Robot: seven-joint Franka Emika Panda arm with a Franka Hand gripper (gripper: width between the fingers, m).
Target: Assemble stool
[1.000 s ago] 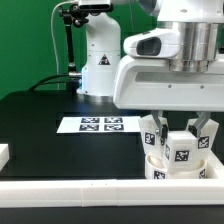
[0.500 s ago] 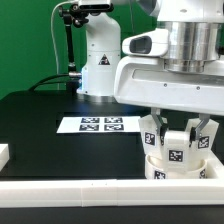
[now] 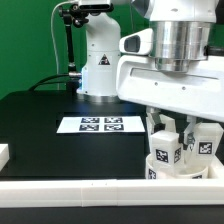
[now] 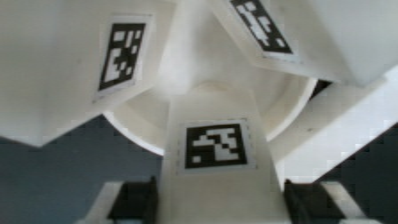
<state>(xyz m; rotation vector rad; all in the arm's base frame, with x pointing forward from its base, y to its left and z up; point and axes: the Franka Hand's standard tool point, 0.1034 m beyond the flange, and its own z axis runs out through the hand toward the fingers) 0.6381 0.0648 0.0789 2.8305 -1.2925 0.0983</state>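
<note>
Stool parts sit low at the exterior view's right, beside the front white border rail point(image 3: 100, 193): a round seat disc point(image 3: 170, 169) lies on the black worktop point(image 3: 40, 120) with several blocky white legs standing up from it, each carrying a black-and-white tag. The claw point(image 3: 176, 124) comes down from above onto one upright leg point(image 3: 166, 146). In the wrist view that leg point(image 4: 217, 150) fills the middle, its tag facing the camera, with dark fingertips point(image 4: 128, 196) pressed against its two sides, so the claw appears closed on the leg. Two other legs point(image 4: 111, 60) lean into the picture around it, and the curved seat rim point(image 4: 143, 130) shows behind.

Judging by this, the step in hand is seating or screwing this leg into the seat. To do it well, the arm should keep the leg straight over its hole, turn about the leg's own axis, press down gently, and avoid brushing the neighbouring legs, which stand very near.

Farther out, the marker board point(image 3: 98, 125) lies flat mid-worktop, well apart from the stool.
</note>
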